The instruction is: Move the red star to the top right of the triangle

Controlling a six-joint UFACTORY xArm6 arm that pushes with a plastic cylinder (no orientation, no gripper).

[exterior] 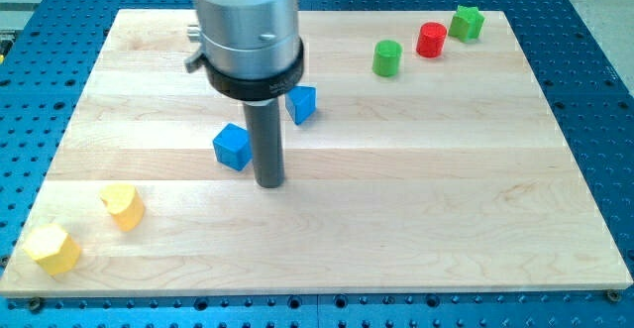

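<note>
My tip (pixel 269 183) rests on the wooden board (pixel 416 199) just left of centre. A blue cube-like block (pixel 232 147) sits right beside the rod on the view's left, very close to or touching it. A second blue block (pixel 301 103), possibly the triangle, lies just above and right of the tip, partly behind the rod's collar. A red block (pixel 431 40) stands far off at the view's top right; it looks rounded and I cannot make out a star shape.
A green cylinder (pixel 386 57) stands left of the red block and a green star-like block (pixel 466 22) right of it. Two yellow blocks (pixel 123 205) (pixel 52 248) lie at the bottom left corner. The arm's wide grey body hides the board's top middle.
</note>
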